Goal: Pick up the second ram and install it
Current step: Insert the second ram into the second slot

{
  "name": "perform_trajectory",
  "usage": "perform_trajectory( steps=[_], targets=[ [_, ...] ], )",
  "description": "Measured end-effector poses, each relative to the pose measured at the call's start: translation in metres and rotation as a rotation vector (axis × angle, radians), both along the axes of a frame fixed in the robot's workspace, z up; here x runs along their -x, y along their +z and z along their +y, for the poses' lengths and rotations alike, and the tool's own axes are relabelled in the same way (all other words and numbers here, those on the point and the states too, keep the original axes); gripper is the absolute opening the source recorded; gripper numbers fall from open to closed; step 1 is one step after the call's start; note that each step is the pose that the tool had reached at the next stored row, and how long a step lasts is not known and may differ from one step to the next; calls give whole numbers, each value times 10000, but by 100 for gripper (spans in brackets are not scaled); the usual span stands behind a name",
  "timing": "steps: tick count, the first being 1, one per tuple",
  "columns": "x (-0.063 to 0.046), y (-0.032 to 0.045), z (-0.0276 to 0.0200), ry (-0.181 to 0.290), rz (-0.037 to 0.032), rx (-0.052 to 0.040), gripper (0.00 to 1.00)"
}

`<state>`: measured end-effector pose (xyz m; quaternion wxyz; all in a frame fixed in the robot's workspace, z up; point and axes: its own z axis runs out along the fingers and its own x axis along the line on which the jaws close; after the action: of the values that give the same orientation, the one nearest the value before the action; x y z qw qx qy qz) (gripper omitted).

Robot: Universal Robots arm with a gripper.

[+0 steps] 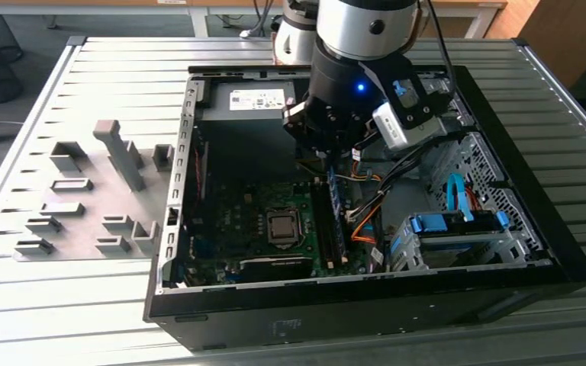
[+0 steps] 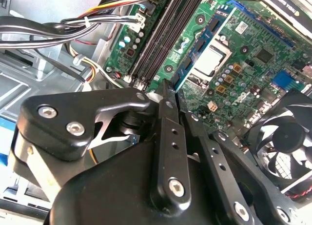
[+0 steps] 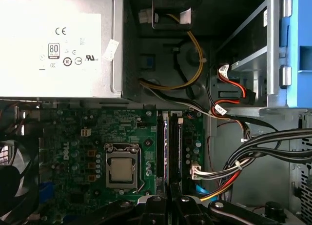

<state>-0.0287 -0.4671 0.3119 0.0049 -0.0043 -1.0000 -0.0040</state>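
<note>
Exterior view: the gripper [image 1: 326,158] hangs low inside the open computer case [image 1: 537,252], above the far end of the motherboard's memory slots [image 1: 330,229], with the second ram [image 1: 334,200] standing on edge below it, over those slots. Second wrist view: the gripper [image 2: 171,95] fingers [image 2: 165,117] are pressed together on the top end of the second ram [image 2: 195,51], a blue-green stick with black chips running alongside the black slots [image 2: 165,34]. First wrist view: the second ram [image 3: 168,152] sits edge-on between the black slot rails, beside the processor socket [image 3: 121,169] and below the power supply [image 3: 58,44].
</note>
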Motion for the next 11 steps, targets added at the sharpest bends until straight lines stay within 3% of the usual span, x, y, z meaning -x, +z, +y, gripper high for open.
perform_trajectory(
  steps=[11],
  targets=[
    [0, -14, -7, -14, -1, -3, 14]
  ],
)
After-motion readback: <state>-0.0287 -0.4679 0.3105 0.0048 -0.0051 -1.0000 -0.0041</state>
